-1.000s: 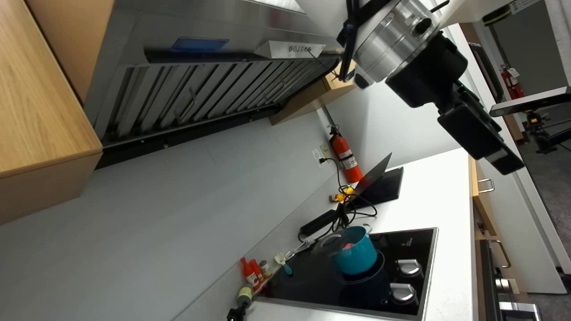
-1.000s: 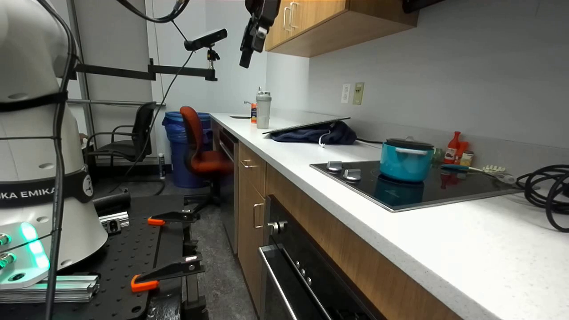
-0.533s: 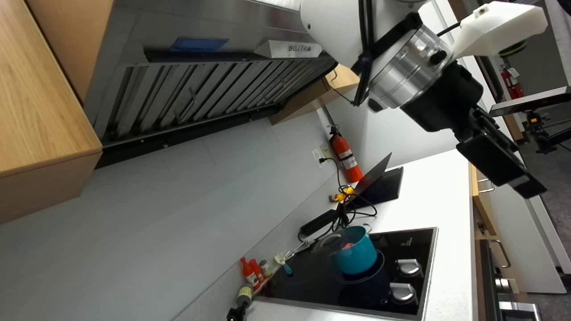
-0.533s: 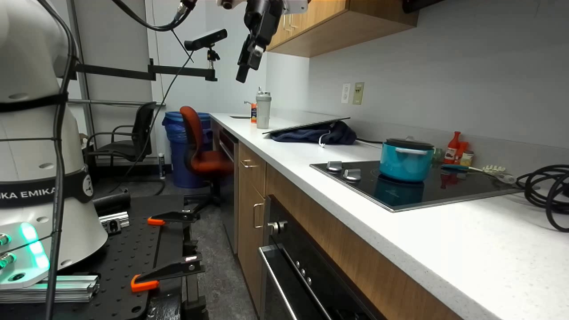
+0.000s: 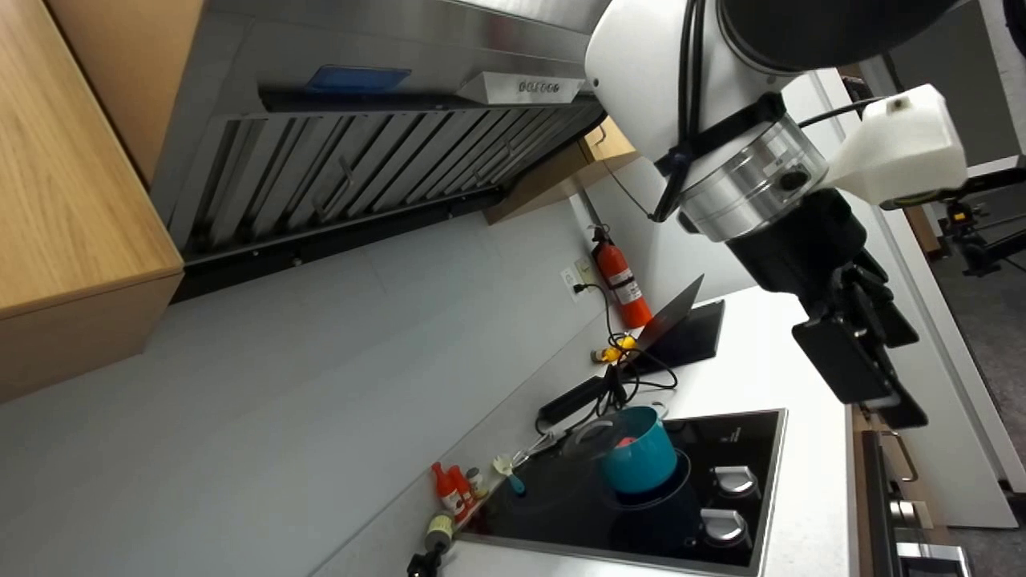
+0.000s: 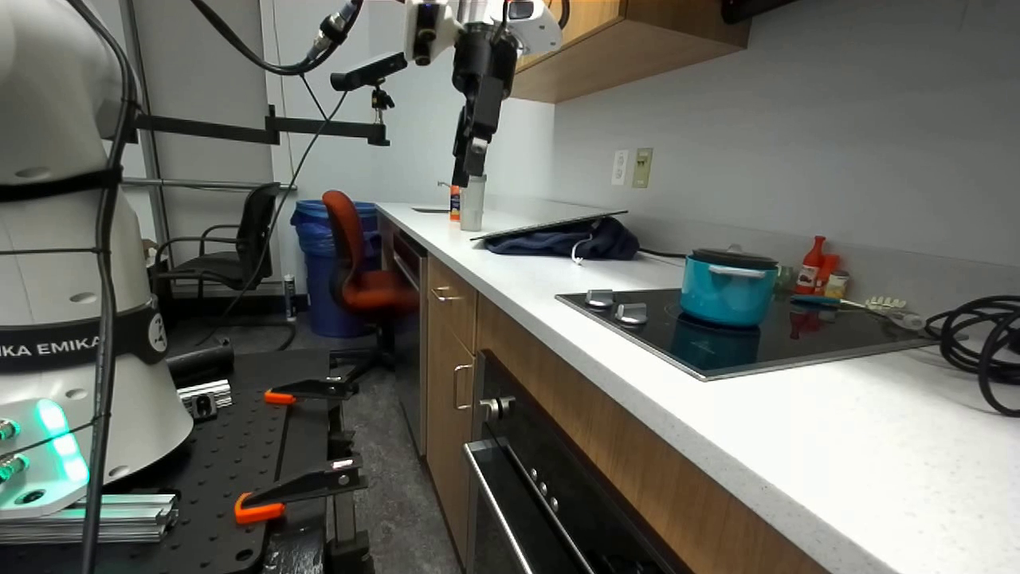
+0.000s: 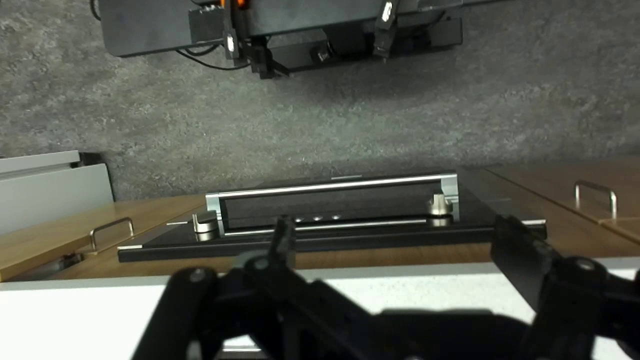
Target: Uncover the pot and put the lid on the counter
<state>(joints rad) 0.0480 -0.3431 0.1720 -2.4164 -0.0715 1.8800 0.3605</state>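
The teal-blue pot [image 5: 640, 461] stands on the black cooktop in both exterior views [image 6: 721, 295]. Its dark glass lid [image 6: 731, 257] lies on top; in an exterior view the lid [image 5: 595, 439] looks tilted off to one side, with something red showing inside the pot. The white counter [image 6: 797, 430] borders the cooktop and also shows in the wrist view [image 7: 80, 320]. My gripper [image 7: 397, 227] is open, fingers wide apart with nothing between them. In an exterior view the gripper [image 6: 462, 171] hangs in the air, well away from the pot. The pot is out of the wrist view.
The cooktop [image 6: 837, 335] has metal knobs [image 5: 725, 525]. Red bottles [image 6: 810, 267] and utensils [image 6: 857, 303] lie behind the pot. A laptop [image 5: 673, 312] and black cables [image 5: 617, 389] are on the counter. A range hood [image 5: 361, 160] overhangs. An oven handle [image 7: 330, 185] sits below the counter edge.
My gripper has come down in both exterior views and turned to point more straight down. The pot and lid have not moved.
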